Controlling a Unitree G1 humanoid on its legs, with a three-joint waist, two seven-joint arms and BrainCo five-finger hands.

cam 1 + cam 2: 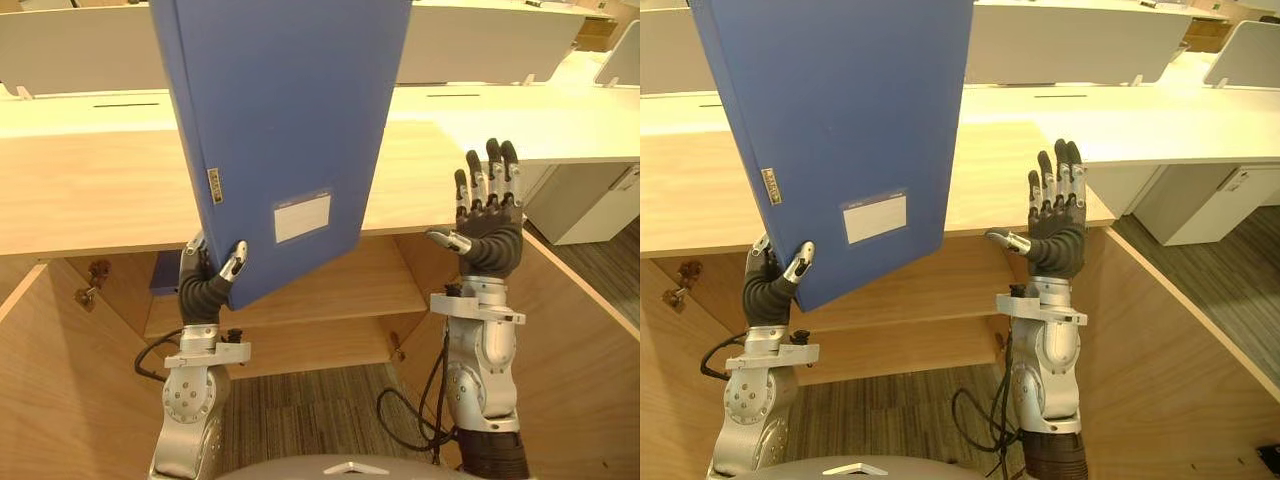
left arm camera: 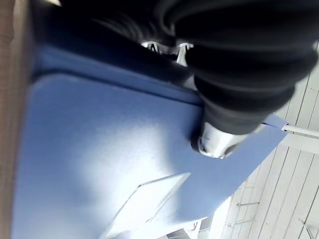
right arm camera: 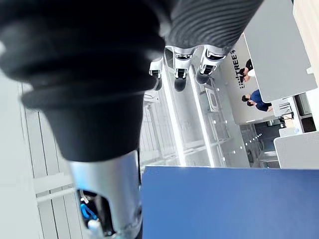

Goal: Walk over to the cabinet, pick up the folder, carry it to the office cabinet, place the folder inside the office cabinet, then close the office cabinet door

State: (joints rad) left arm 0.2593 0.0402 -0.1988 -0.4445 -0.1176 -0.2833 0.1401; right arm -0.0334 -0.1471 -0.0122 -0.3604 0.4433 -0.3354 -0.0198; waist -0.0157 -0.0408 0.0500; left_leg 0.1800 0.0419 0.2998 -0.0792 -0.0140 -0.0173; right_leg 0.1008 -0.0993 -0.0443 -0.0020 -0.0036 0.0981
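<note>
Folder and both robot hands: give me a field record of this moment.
folder: blue, white label, tilted, raised in front of the cabinet top
left robot hand: shut on the folder's lower corner, thumb on its front
right robot hand: open, fingers straight up, holding nothing, apart from the folder
cabinet: wooden, open, shelf inside

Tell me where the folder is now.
In the eye views the blue folder is raised on the robot's left, its lower corner pinched by the left hand, before the wooden cabinet; the open right hand is apart.
</note>
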